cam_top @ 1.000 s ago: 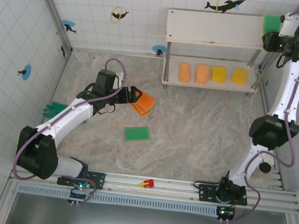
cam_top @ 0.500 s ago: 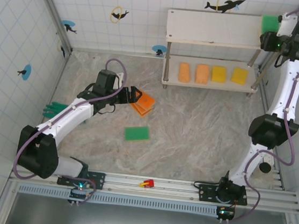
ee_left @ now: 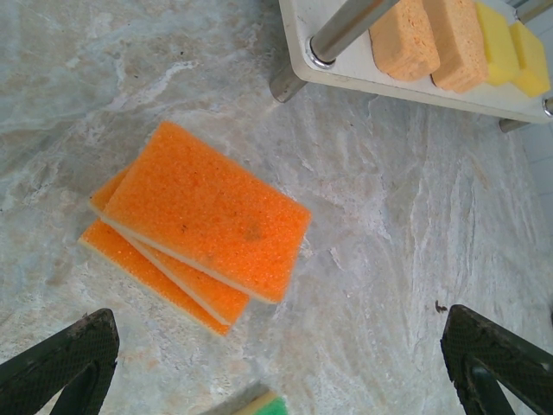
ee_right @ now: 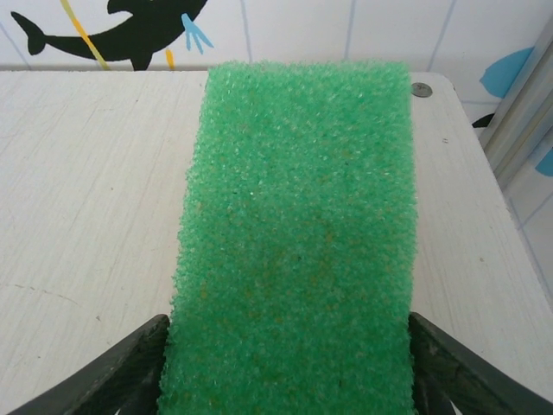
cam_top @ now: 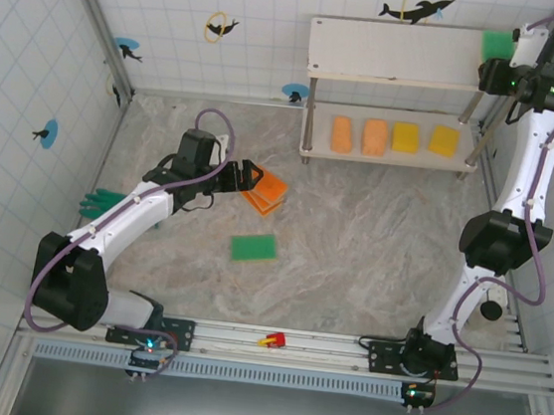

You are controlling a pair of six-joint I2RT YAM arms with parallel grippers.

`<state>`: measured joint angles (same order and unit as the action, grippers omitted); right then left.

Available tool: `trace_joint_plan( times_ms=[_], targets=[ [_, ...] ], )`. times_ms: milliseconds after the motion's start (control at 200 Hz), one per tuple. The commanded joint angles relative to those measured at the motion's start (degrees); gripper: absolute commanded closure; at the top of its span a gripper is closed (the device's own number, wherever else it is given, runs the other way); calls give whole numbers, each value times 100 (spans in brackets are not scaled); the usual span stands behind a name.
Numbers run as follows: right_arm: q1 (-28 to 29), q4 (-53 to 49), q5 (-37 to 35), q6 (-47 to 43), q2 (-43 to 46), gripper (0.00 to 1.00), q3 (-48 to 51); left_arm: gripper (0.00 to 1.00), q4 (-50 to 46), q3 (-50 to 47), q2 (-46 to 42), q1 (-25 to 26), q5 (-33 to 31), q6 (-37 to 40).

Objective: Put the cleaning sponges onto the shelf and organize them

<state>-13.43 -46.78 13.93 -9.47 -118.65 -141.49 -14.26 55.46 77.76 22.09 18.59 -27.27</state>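
1. Top external view: a small red object [cam_top: 273, 340] lies on the metal rail between the arm bases.
2. A flat green rectangular sponge [cam_top: 253, 248] lies alone on the marbled bench [cam_top: 374, 239].
3. Left end effector [cam_top: 248, 177]: released, jaws wide apart and empty, just beside three stacked bright orange foam sponges [ee_left: 207, 220].
4. The two-tier off-white shelf [cam_top: 395, 53] on grey metal legs stands at the back, a little right of centre. Its lower board carries two pale orange sponges [cam_top: 357, 136] and two yellow sponges [cam_top: 424, 139] in a row.
5. Right end effector [ee_right: 285, 380]: its fingers [ee_right: 121, 372] flank a second green sponge [ee_right: 294, 216] tilted up at the upper board's right end. Whether they clench it cannot be told.
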Motion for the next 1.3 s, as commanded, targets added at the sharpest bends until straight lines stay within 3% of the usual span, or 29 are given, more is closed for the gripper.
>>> trace_joint_plan(
  times_ms=[0, 521, 721, 811, 961, 1111, 1292],
  targets=[
    [50, 230, -93, 131, -106, 27, -133, 3, 36, 98, 40, 29, -67, -9],
    [35, 710, -241, 448, 355, 6, 78, 3, -107, 166, -68, 23, -82, 4],
    [55, 495, -690, 171, 1045, 0, 340, 3, -296, 180, -267, 21, -214, 37],
    [151, 509, -674, 163, 1544, 3, 722, 3, -345, 189, -305, 22, -263, 38],
    [1085, 36, -1243, -352, 2471, 3, 1326, 2, -471, 255, -270, 9, -345, 22],
    [2427, 127, -1358, -1161, 3493, 2, 2886, 3, -561, 321, -219, 6, -314, -14],
    [3548, 656, -554, -1233, 4368, 2, 4927, 2, -570, 235, -275, 6, -283, -140]
  ],
)
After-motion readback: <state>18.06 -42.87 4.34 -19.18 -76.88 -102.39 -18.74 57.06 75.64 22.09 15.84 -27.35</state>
